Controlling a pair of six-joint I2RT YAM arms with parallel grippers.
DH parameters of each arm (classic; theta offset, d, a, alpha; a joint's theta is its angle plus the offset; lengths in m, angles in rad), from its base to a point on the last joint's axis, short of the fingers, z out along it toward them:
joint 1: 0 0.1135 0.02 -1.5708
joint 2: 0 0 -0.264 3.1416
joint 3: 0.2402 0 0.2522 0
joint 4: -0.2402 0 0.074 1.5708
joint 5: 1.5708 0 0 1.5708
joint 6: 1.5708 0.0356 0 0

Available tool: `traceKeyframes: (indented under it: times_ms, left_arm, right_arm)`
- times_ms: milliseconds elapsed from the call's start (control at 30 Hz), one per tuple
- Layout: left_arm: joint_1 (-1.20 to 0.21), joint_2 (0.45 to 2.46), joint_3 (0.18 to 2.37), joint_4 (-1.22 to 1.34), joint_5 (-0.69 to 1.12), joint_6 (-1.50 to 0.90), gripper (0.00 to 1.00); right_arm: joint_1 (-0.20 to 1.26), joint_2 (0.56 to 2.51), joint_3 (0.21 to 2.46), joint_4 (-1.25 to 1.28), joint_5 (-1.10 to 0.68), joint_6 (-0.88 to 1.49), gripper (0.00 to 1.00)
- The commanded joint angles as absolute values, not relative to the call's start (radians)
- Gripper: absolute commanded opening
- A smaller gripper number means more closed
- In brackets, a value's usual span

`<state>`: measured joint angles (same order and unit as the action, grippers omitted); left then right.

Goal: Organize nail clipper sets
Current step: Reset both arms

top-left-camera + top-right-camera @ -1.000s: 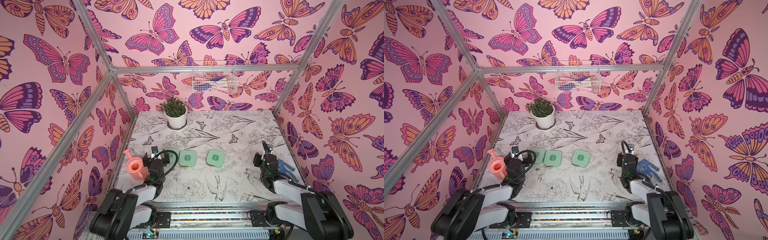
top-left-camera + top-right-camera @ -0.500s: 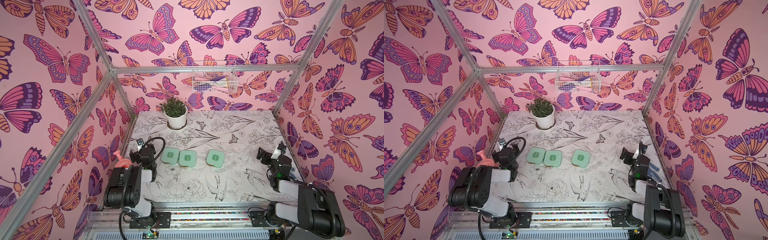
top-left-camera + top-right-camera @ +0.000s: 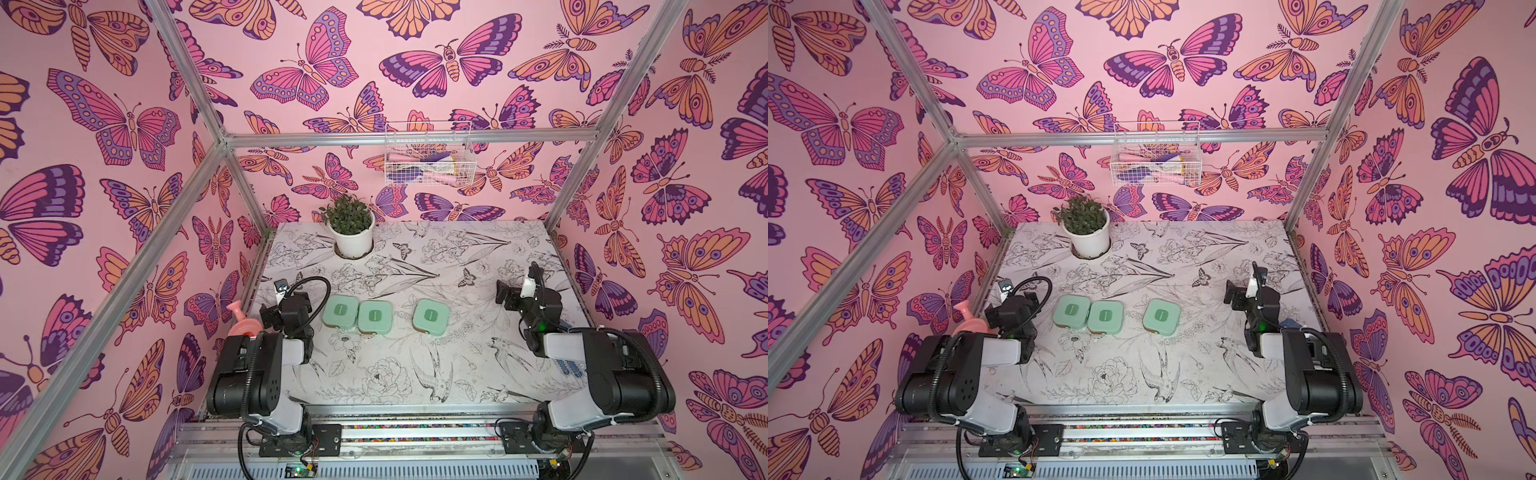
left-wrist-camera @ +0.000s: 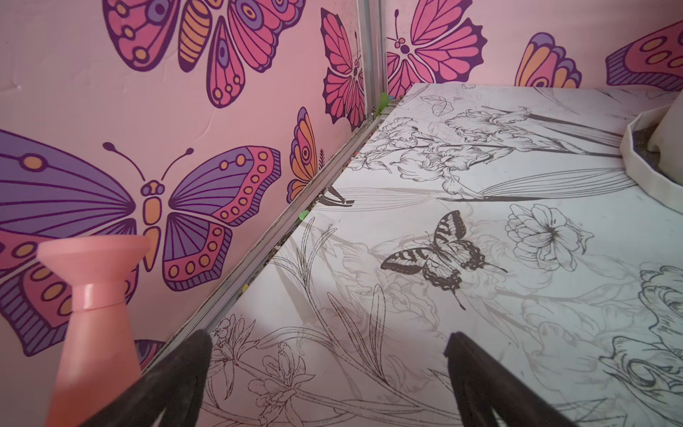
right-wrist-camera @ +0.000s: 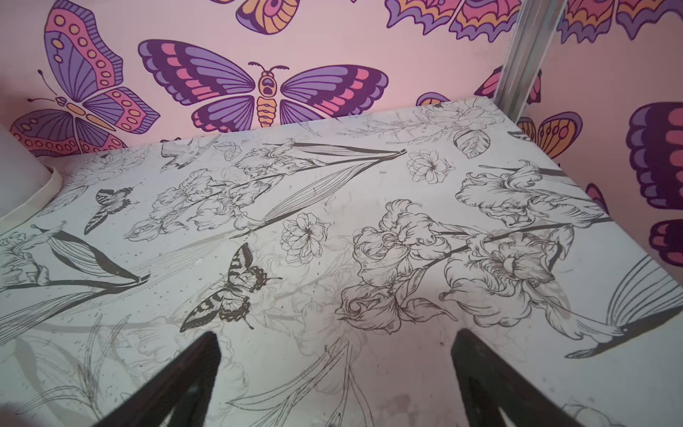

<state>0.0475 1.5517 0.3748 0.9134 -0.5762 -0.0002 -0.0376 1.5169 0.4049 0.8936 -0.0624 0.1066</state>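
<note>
- Cases: 3 mint-green nail clipper cases lie in a row on the flower-printed table [image 3: 415, 257], a little nearer the arms than its middle, all 3 with lids down.
- Left case [image 3: 340, 311] and middle case [image 3: 375, 316] sit side by side with their edges touching. The right case [image 3: 430, 316] lies apart from them, with a bare strip of table between.
- Both top views show the same row, and the insides of the cases are hidden.
- Left gripper [image 4: 327, 336] is held low near the table's left edge, close to the left case but not touching it, and faces the back left corner. Its 2 black fingers [image 4: 177, 369] stand spread wide, with only printed table between them.
- Pink watering can [image 3: 243, 324] stands by the left wall, just beside the left gripper, and its spout rises large in the left wrist view.
- Right gripper [image 5: 334, 334] hovers over the right side of the table, well apart from the right case. Its jaws are spread wide and hold nothing, with bare table showing between them.
- Blue dotted glove [image 3: 569, 365] lies by the right wall, mostly hidden under the right arm.
- Potted plant [image 3: 351, 232] in a white pot stands at the back of the table, left of centre, well apart from the cases.
- White wire basket [image 3: 428, 156] hangs on the back wall and holds a few coloured items too small to name.
</note>
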Motion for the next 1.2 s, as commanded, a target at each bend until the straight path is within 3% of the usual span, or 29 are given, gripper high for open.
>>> traceKeyframes:
  times_ms: [0, 33, 67, 100, 1167]
  left_arm:
    - [0.048, 1.552, 0.37, 0.91, -0.589, 0.003, 1.0]
    - [0.047, 1.551, 0.371, 0.91, -0.589, 0.003, 1.0]
    - [0.046, 1.551, 0.371, 0.908, -0.103, 0.003, 1.0]
    - [0.046, 1.552, 0.371, 0.908, 0.085, 0.001, 1.0]
    - [0.046, 1.549, 0.371, 0.91, 0.087, 0.015, 1.0]
  right_arm:
    - [-0.037, 1.512, 0.399, 0.828, -0.037, 0.059, 0.99]
    - [-0.036, 1.512, 0.4, 0.826, -0.037, 0.06, 0.99]
    - [-0.037, 1.513, 0.4, 0.828, -0.037, 0.06, 0.99]
    - [-0.036, 1.512, 0.399, 0.828, -0.037, 0.059, 0.99]
    - [-0.035, 1.512, 0.4, 0.825, -0.035, 0.059, 0.99]
